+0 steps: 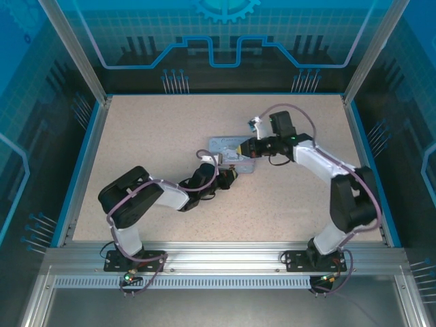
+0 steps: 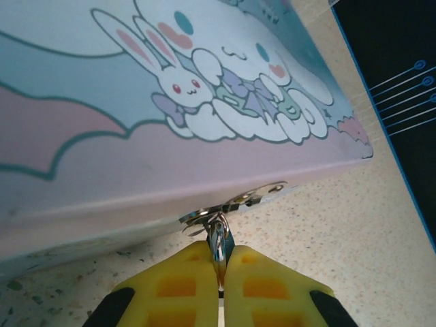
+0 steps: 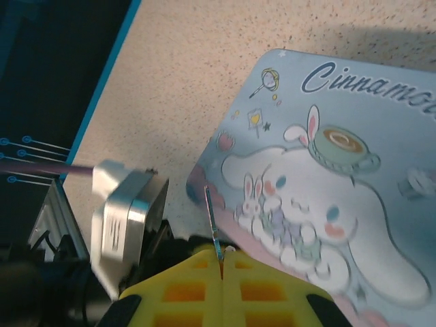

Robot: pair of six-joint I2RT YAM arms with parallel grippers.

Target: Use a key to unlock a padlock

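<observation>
The padlock (image 2: 219, 240) hangs from the latch (image 2: 253, 195) on the near edge of the tin (image 2: 170, 184), mid-table. The left gripper (image 2: 221, 269) pinches it, probably to steady it. Over the tin, the right gripper (image 3: 222, 255) clamps the key (image 3: 212, 218) tip-outward, seemingly for insertion.

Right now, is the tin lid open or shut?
Shut: the tin shows no gap along its front edge, and the left pincer is clamped on the padlock hanging from its metal clasp.
</observation>
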